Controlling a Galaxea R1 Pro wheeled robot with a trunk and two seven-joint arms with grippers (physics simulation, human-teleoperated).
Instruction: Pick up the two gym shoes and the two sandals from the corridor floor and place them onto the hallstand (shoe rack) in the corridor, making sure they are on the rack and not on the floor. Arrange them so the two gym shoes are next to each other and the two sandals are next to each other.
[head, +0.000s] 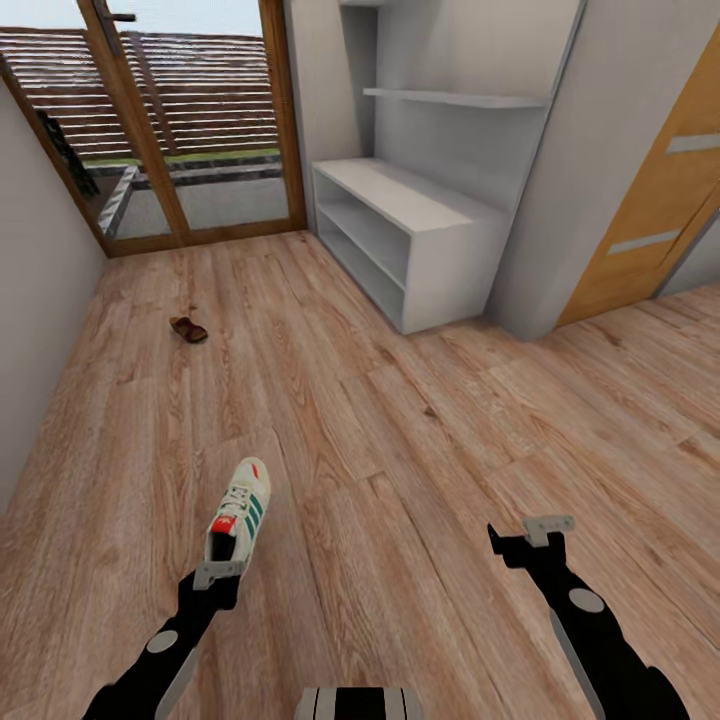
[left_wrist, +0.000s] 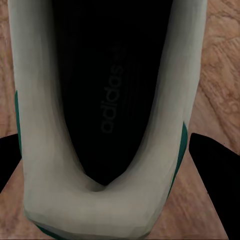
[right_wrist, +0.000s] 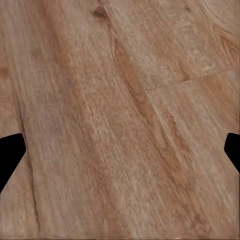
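One white gym shoe (head: 240, 508) with green stripes and a red-orange tongue patch lies on the corridor floor (head: 400, 470) at the lower left. My left gripper (head: 218, 572) is at its heel. In the left wrist view the two black fingers (left_wrist: 212, 165) press against both sides of the gym shoe (left_wrist: 45, 150), whose dark insole faces the camera. A brown sandal (head: 188, 329) lies farther off on the planks, near the left wall. The pale grey hallstand (head: 410, 225) stands against the far wall. My right gripper (head: 530, 532) hangs open over bare planks (right_wrist: 120, 125).
A glass patio door (head: 190, 120) with a wooden frame closes the corridor's far end. A wooden door (head: 660, 200) is at the right, past a grey wall corner (head: 570, 200). A wall runs along the left side (head: 30, 300).
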